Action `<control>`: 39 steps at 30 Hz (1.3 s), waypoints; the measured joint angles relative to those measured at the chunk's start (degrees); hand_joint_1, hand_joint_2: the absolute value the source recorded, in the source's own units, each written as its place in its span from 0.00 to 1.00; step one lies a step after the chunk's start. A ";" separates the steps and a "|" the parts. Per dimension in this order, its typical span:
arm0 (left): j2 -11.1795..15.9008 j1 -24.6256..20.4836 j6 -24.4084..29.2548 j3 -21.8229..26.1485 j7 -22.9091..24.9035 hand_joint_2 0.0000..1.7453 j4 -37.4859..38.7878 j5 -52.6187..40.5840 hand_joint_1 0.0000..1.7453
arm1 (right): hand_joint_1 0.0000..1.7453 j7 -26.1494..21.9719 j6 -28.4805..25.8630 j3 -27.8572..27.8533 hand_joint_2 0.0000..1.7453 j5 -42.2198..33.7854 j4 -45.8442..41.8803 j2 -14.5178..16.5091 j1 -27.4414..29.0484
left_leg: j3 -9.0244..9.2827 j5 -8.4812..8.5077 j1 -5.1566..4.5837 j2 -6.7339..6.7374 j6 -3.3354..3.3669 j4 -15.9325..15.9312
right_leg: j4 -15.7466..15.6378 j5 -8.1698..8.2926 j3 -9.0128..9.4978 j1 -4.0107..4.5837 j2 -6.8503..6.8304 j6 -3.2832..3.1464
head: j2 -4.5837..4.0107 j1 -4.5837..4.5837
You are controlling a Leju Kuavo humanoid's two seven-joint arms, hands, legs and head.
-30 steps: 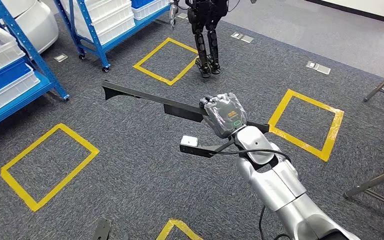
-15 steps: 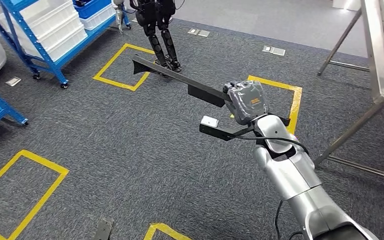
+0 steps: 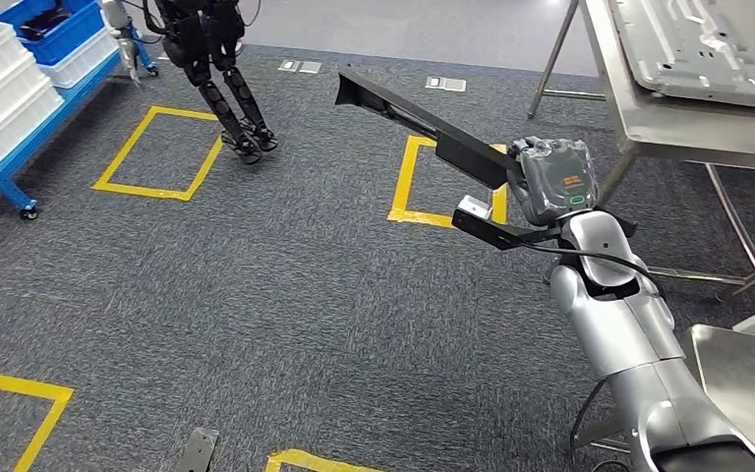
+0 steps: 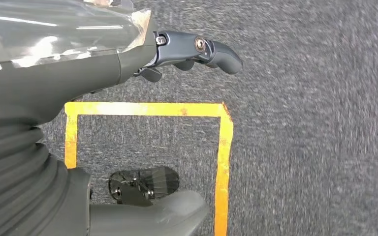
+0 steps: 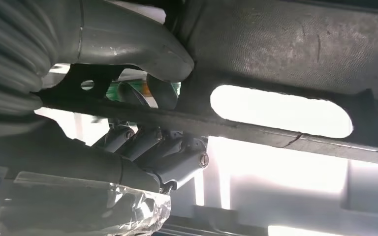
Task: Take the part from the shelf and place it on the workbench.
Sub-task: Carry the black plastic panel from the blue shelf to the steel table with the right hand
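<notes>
My right hand (image 3: 553, 179) grips a long black part (image 3: 415, 123), a flat bar that reaches up and to the left over the carpet. In the right wrist view the thumb and fingers (image 5: 162, 157) wrap the black part (image 5: 285, 49) along a slotted edge. The steel workbench (image 3: 649, 128) stands at the upper right, just beyond the held part's near end. My left hand (image 4: 187, 54) hangs over the floor with its fingers apart, holding nothing. The blue shelf (image 3: 0, 98) with white bins is at the far upper left.
A grey metal panel (image 3: 693, 49) lies on the workbench. Another humanoid robot (image 3: 221, 69) stands at the upper left beside a yellow floor square (image 3: 157, 152). A second yellow square (image 3: 447, 182) lies under the part. A steel surface's corner (image 3: 747, 379) is at the lower right.
The whole view has swung right: the shelf and the other robot slid left and the workbench came in at the upper right. My right hand kept its grip on the part.
</notes>
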 joint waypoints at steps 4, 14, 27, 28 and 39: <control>0.24 0.00 0.00 0.11 -0.02 1.00 -0.01 0.01 0.00 | 0.88 0.02 0.39 -1.42 1.00 0.13 0.65 -1.56 -0.74 | -0.31 -1.57 0.41 2.53 -2.48 1.98 | -11.58 3.56 6.47 -0.70 -3.50 1.75 | 0.00 0.00; -0.08 0.50 -0.26 0.20 -0.45 1.00 0.00 0.16 0.00 | 0.88 0.22 0.72 -3.88 1.00 0.70 2.69 -4.12 -1.77 | -8.53 -10.53 1.24 -2.87 -3.02 19.61 | -11.62 3.87 6.11 0.73 2.49 -2.42 | 0.00 -0.71; -0.25 0.61 -0.44 0.81 -1.41 1.00 -0.01 0.52 0.00 | 0.88 1.22 0.34 -6.83 1.00 1.67 4.27 -6.44 -1.41 | -1.14 -0.26 0.13 -2.80 -0.16 1.60 | -2.11 0.20 0.23 1.54 1.60 -1.67 | 0.00 -0.05; -0.28 0.70 -0.44 0.84 -1.43 1.00 -0.01 0.52 0.00 | 0.88 1.33 0.34 -6.98 1.00 1.94 4.43 -6.49 -1.33 | -1.23 -0.25 0.09 -1.86 -0.16 1.60 | 1.31 -1.13 -1.17 1.49 1.06 -1.60 | 0.00 0.05; -0.29 0.49 -0.44 1.02 -1.92 1.00 -0.03 0.52 0.00 | 0.88 2.57 1.04 -9.87 1.00 3.64 6.38 -8.78 -1.77 | -1.64 -2.39 0.04 3.27 -2.50 3.63 | -12.58 2.99 7.87 0.64 -1.25 -1.39 | 0.00 -0.09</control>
